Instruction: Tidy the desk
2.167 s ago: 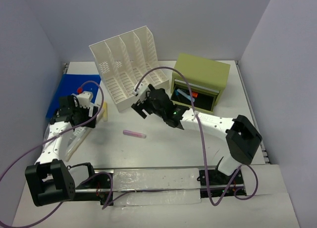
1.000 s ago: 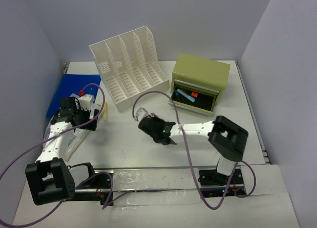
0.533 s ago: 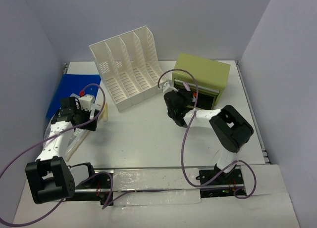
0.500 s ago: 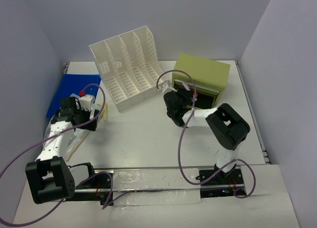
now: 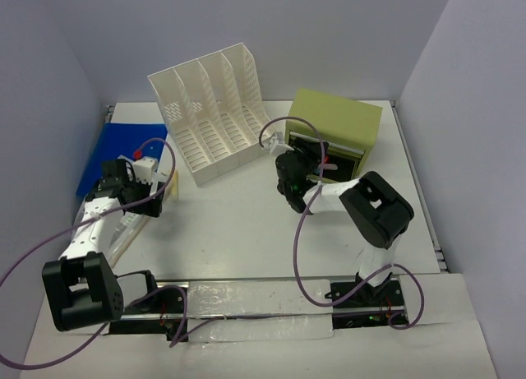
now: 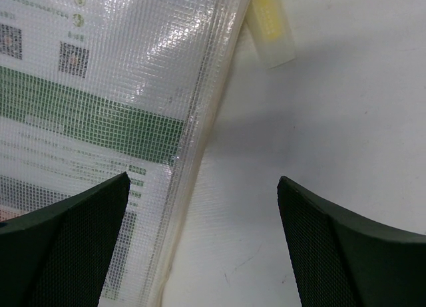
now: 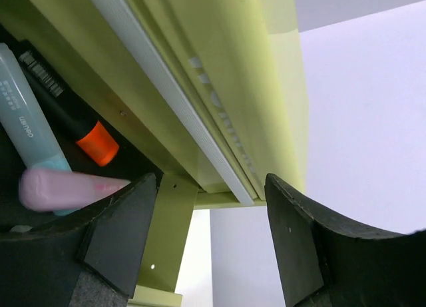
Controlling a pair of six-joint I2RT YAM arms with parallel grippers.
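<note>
One desk [image 5: 246, 231]. On it: one white rack [image 5: 215, 108], one green drawer box [image 5: 341, 120], one blue folder [image 5: 115, 149], one mesh pouch [image 6: 86, 120], one yellow stick [image 6: 271, 20]. Three markers: pink marker [image 7: 66, 187], pale blue marker [image 7: 26, 120], black marker [image 7: 63, 104].

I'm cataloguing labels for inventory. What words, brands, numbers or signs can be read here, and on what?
Nothing reads for certain.
On the pale blue pen: small dark print, too blurred.
On the black marker: a barcode, no legible digits.
On the green drawer box: raised lettering, blurred.
On the printed sheet in the mesh pouch: fine print and square codes, too small.
</note>
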